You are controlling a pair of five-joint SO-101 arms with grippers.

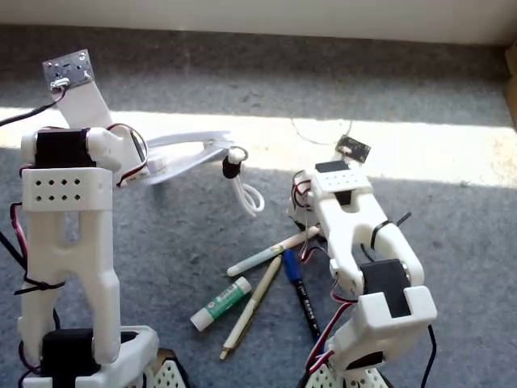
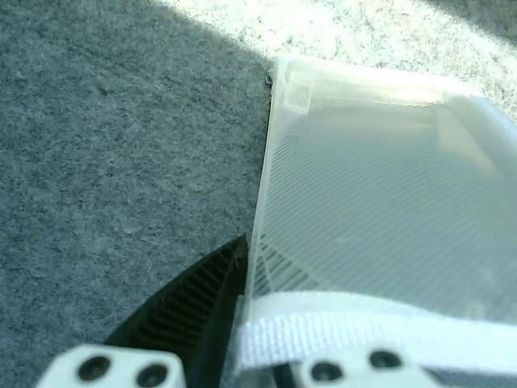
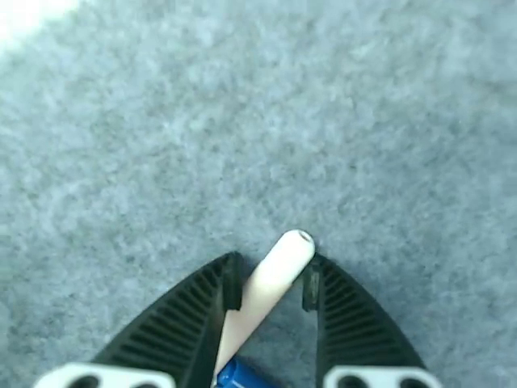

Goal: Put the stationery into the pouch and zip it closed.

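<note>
Four pieces of stationery lie loose on the grey, carpet-like surface (image 1: 170, 242) between my two arms: a cream pen (image 1: 271, 252), a beige pen (image 1: 252, 307), a blue-and-black pen (image 1: 300, 295) and a glue stick (image 1: 220, 303) with a green label. My right jaws stand narrow on either side of the cream pen's far end, touching it on one side, with a little grey showing on the other. The beige and blue pens lie just beside it, and the glue stick is nearest my left arm. The translucent pouch (image 1: 186, 149) is well apart from them, toward the far side. My left jaws are closed on its edge, and its white cord (image 1: 249, 196) trails onto the surface. A band of sunlight (image 1: 420, 149) crosses the surface behind the pouch. Beyond it runs a pale wall (image 1: 283, 16).
</note>
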